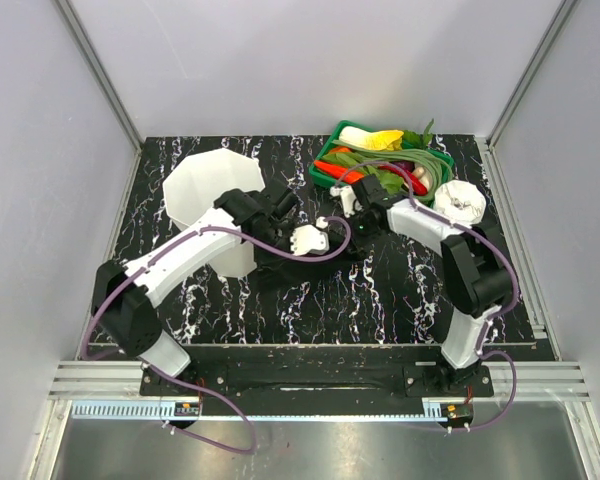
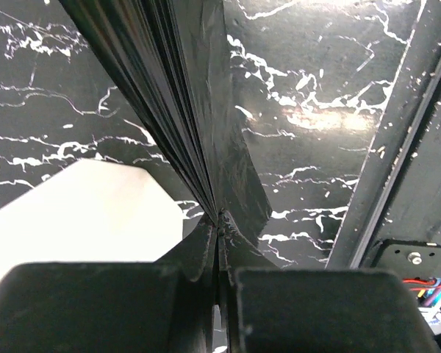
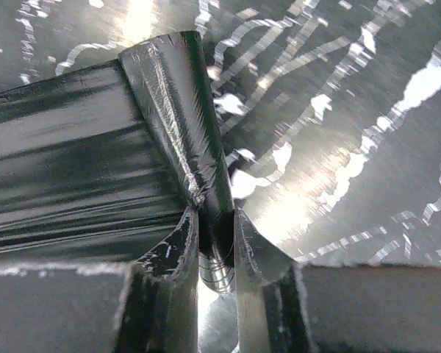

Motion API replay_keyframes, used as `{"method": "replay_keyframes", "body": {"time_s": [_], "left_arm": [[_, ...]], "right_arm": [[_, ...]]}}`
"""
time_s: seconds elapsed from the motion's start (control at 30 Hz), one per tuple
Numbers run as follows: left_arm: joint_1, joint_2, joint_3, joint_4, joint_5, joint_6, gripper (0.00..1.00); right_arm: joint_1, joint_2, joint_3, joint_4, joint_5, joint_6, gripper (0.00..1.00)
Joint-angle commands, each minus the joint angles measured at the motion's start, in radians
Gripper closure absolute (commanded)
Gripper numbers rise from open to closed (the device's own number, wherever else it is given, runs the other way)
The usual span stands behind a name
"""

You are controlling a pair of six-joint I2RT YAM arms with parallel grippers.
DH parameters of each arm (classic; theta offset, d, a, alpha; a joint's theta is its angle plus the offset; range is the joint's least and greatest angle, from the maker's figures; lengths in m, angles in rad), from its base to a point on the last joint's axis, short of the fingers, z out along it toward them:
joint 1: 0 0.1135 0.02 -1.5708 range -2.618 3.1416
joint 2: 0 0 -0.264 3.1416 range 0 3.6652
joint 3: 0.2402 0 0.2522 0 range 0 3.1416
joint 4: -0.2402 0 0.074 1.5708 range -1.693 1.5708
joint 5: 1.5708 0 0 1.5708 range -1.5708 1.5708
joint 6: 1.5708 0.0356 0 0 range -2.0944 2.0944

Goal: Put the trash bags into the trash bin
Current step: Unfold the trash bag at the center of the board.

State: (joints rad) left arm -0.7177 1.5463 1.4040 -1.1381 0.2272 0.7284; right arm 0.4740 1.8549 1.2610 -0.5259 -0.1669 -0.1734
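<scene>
Clenched hard on the trash bags (image 2: 184,88) w/ the left gripper (image 2: 219,246): barely a slit betw. the fingers (image 2: 309,309), only thin black film pinched there. Grabbed at the narrow end of a stack of many flat layers, fanning wider away from the grip. Long axis in the left wrist view: from the pinch up and to the left, out past the top edge. Held edge-on to the cam, w/ glossy creased face toward the right. Lower left, beneath the stack: pale wall of the trash bin (image 2: 81,213), near, no contact visible. Behind it all, black white-veined table (image 2: 316,110).

Also clenched, w/ the right gripper (image 3: 215,243), on the same black film: nipped around a thick rolled fold, w/ the narrow gap betw. fingers filled by it. Fold pointing straight away from the grip, up and slightly left in the right wrist view. Flat shiny sheet spread off to the left of it, w/ long creases approx. crosswise to the fold.

From overhead: both wrists close together over the table, just right of the bin and in front of a green tray (image 1: 320,168) of vegetables (image 1: 370,138). Bin upright, open top, left of centre. Bags outside the bin, held by both grips; exact outline lost against the dark tabletop. Resting on the table or lifted off it: can't tell.
</scene>
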Motion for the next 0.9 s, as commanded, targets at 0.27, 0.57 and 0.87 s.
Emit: {"method": "replay_keyframes", "body": {"time_s": [0.27,0.57,0.87], "left_arm": [[0.003,0.118,0.076,-0.123,-0.095,0.016,1.00],[0.004,0.141,0.058,-0.149,-0.088,0.022,1.00],[0.003,0.104,-0.003,-0.135,-0.126,0.023,1.00]], "right_arm": [[-0.224,-0.158,-0.161,-0.140,0.285,-0.083,0.52],[-0.229,-0.246,-0.157,-0.121,0.192,-0.063,0.30],[-0.178,-0.250,-0.103,-0.089,0.018,-0.032,0.28]]}}
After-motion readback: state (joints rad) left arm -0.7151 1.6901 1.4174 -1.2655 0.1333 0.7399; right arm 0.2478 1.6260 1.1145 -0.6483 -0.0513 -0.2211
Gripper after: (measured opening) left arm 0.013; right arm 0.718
